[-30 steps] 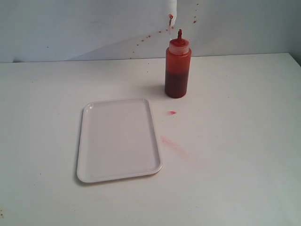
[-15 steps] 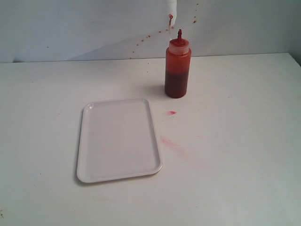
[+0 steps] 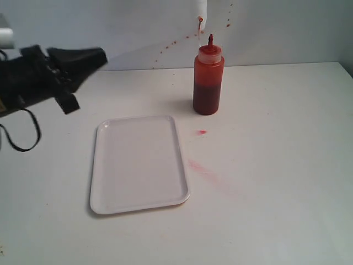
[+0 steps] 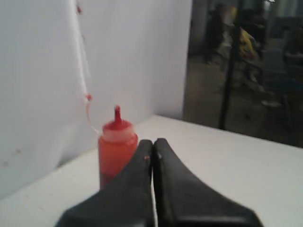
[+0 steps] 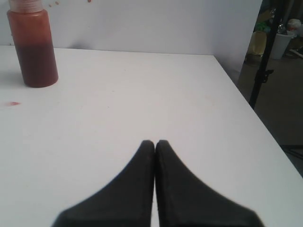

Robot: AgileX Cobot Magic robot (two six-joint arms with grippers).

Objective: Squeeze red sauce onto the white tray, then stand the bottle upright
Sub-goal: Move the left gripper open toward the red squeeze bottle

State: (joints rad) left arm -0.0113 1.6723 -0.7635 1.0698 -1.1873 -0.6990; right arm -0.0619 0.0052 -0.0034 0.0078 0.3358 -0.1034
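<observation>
Bottle (image 3: 208,77) stands upright at upper centre of the exterior view, the tray (image 3: 139,163) lower left of it, a small red spot (image 3: 202,132) on the table (image 3: 276,165) between them. The left gripper (image 3: 102,56) juts in from the upper left, holding nothing. Its wrist view shows the jaws pressed together (bottle just beyond the tips). Only the right wrist view shows the right gripper (image 5: 155,142), likewise closed and empty, bottle well ahead.

Likely lab: white backdrop (image 3: 287,33), equipment stand (image 5: 264,71).
</observation>
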